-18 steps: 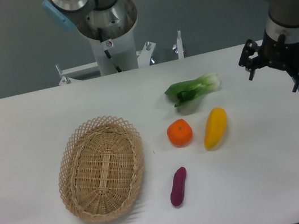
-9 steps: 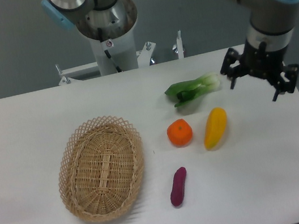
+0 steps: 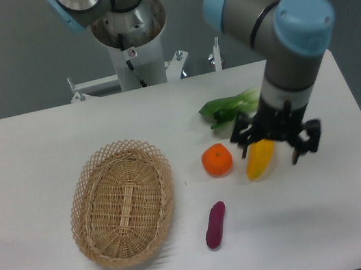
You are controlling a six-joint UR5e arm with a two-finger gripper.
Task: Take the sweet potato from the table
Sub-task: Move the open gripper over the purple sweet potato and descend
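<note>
My gripper [image 3: 276,147] hangs over the yellow vegetable [image 3: 259,158], fingers spread, nothing held. The sweet potato [image 3: 215,225] lies on the table [image 3: 24,154] at my seven o'clock, apart. Risk: dropping here grabs the wrong thing, or clips the orange fruit [image 3: 217,160].

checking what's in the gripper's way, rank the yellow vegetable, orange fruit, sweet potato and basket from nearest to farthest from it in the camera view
Measured from the gripper:
1. yellow vegetable, right under it, partly covered.
2. orange fruit, just to its left in the picture.
3. sweet potato, lower left, toward the table's front edge.
4. basket, far left.
</note>
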